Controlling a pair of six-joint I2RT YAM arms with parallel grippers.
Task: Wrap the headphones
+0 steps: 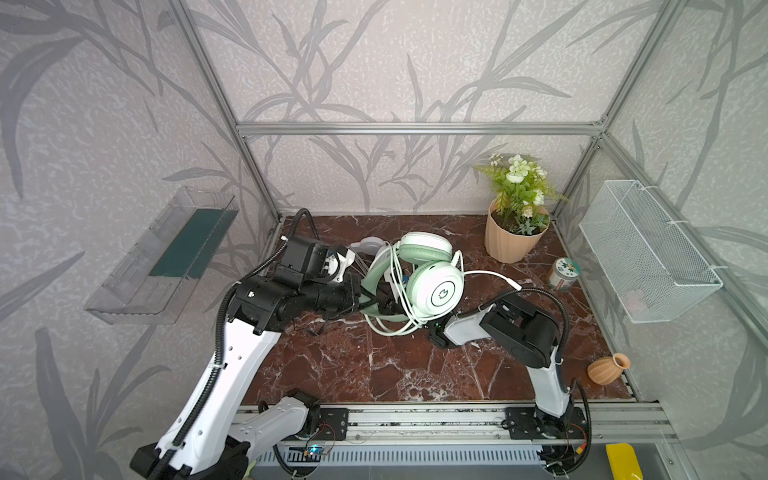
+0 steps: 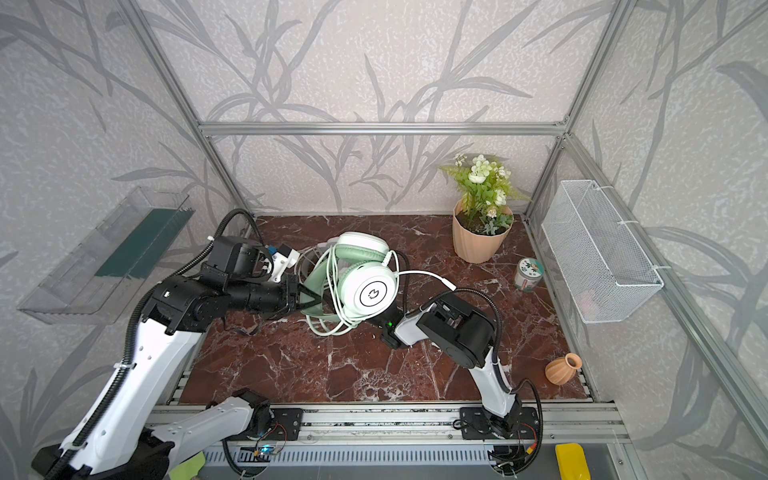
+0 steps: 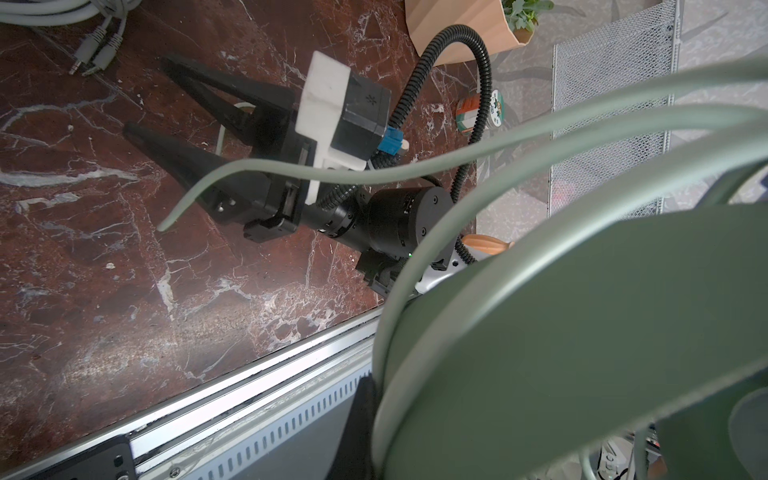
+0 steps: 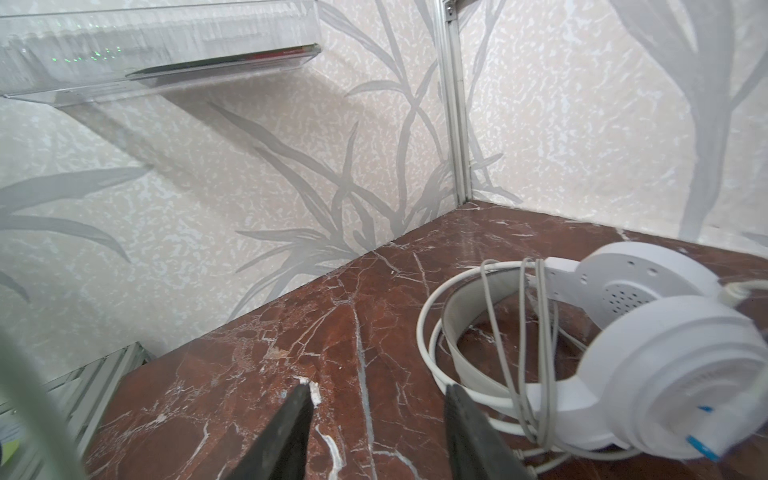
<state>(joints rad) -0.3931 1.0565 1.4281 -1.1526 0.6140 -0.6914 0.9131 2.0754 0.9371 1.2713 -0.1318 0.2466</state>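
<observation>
The pale mint green headphones [image 1: 434,286] [image 2: 372,291] hang above the marble table, with their pale cable [image 1: 399,307] looped round the headband and their microphone [image 1: 515,286] sticking out to the right. My left gripper [image 2: 313,298] is shut on the mint headband [image 3: 582,332], which fills the left wrist view. My right gripper [image 3: 145,93] [image 4: 379,386] reaches in low beneath them, open, with only table between its fingers. The white headphones [image 4: 648,357] [image 1: 368,245] lie behind on the table, cable wound round their band.
A potted plant [image 1: 513,237], a small jar [image 1: 562,274] and a terracotta vase [image 1: 609,368] stand along the right side. A wire basket [image 1: 648,249] hangs on the right wall, a clear shelf [image 1: 166,257] on the left. Grey cable plugs [image 3: 95,50] lie on the table.
</observation>
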